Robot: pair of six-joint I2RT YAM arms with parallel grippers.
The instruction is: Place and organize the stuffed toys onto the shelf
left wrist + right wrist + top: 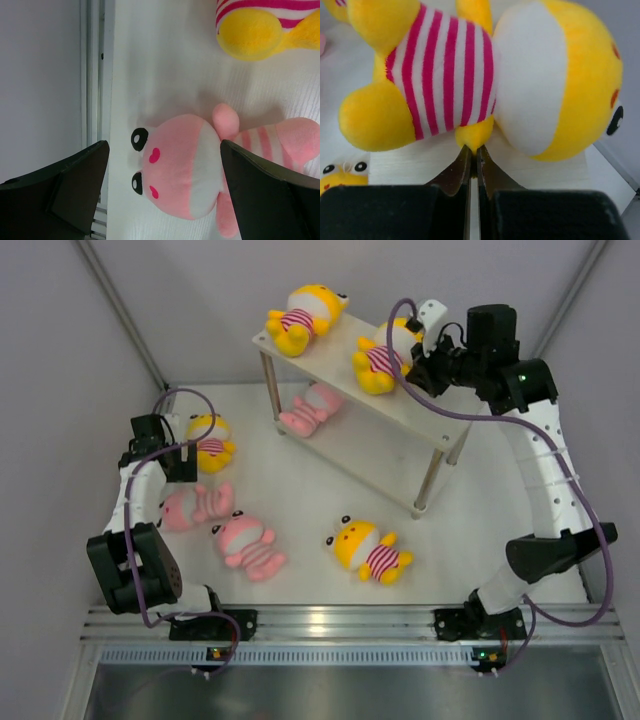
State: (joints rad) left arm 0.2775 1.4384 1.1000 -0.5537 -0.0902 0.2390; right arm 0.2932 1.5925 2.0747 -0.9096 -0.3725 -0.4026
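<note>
Left arm [140, 495] folded low, left gripper [164, 147] jaws spread wide; right arm [550, 470] stretched forward, right gripper [474, 150] fingers pressed together.

Robot test booth in lab, not home or shop. Plain grey walls [60, 340] close in white table [300, 490] on three sides. Thin metal posts [120, 310] run up corners. Silver metal rail [350, 618] along near edge, with two robot arms bolted there: left arm [135, 500], right arm [550, 470]. Purple cables [185, 392] loop along both arms. Small green light [520, 369] glows on right arm. On table only small white shelf [400, 405] and stuffed toys [365, 550], some lying loose, like things set out for test.
</note>
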